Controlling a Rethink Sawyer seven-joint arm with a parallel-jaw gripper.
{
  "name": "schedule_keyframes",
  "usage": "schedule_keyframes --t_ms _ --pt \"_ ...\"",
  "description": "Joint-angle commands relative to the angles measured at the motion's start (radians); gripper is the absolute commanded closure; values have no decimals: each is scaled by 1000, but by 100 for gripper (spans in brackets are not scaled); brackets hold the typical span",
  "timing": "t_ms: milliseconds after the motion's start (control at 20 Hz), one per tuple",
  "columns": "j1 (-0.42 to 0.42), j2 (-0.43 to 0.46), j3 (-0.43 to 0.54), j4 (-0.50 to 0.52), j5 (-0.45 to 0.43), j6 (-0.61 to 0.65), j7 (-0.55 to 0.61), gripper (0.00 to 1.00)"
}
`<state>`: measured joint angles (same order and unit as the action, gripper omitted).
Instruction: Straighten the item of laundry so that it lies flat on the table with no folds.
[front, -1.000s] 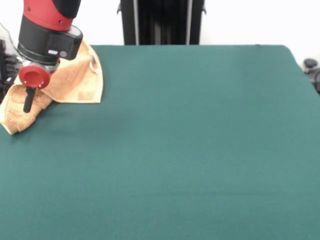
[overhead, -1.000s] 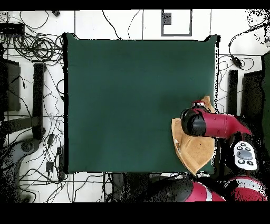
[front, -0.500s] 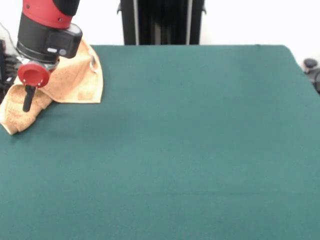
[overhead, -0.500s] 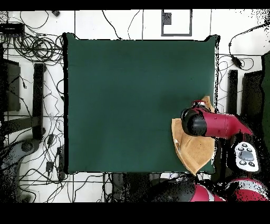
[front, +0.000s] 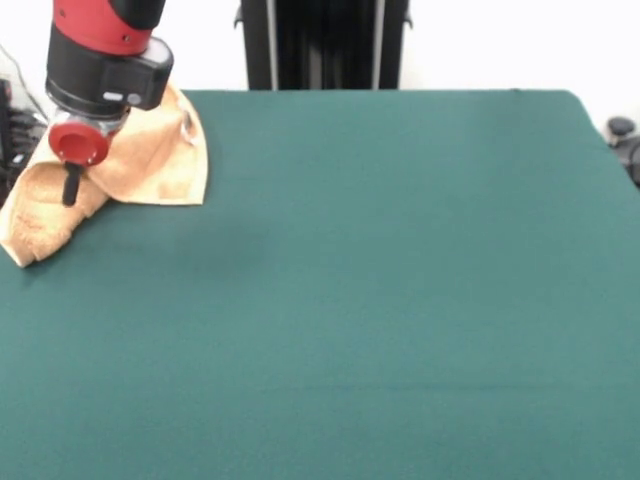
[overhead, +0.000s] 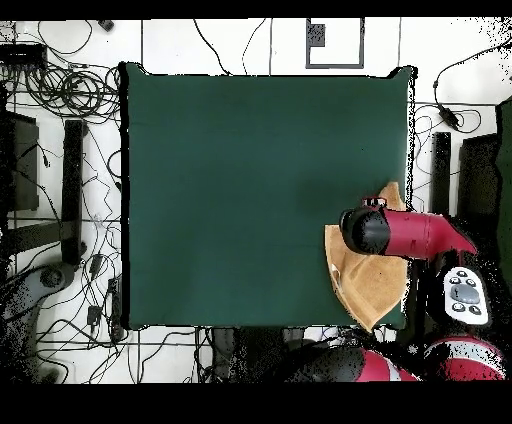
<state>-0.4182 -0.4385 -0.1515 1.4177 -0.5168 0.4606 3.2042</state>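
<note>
Towel (front: 150, 150) sits crumpled at the table's (front: 380, 280) far left corner in my front view, one end bunched toward the table's edge. Gripper (front: 72, 187) hangs over that bunched end; I cannot tell its opening. Overhead: towel (overhead: 365, 285) lies partly under the arm (overhead: 410, 235), at the table's (overhead: 250, 190) right edge.

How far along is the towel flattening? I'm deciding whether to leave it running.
Nothing looks done yet: the towel lies bunched and folded at a corner of the table, one end creased toward the edge. In hand: the gripper hangs over the towel's crumpled end; whether it holds cloth is unclear. Left: spreading the towel fully out so that no folds remain.
</note>
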Motion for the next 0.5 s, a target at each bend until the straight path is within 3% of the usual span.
schedule_keyframes --t_ms 50,250,500 --pt "64 -48 99 65 110 380 -165 0" --pt "73 -65 98 48 128 489 -171 0" --pt "72 -64 108 34 109 496 -175 0"
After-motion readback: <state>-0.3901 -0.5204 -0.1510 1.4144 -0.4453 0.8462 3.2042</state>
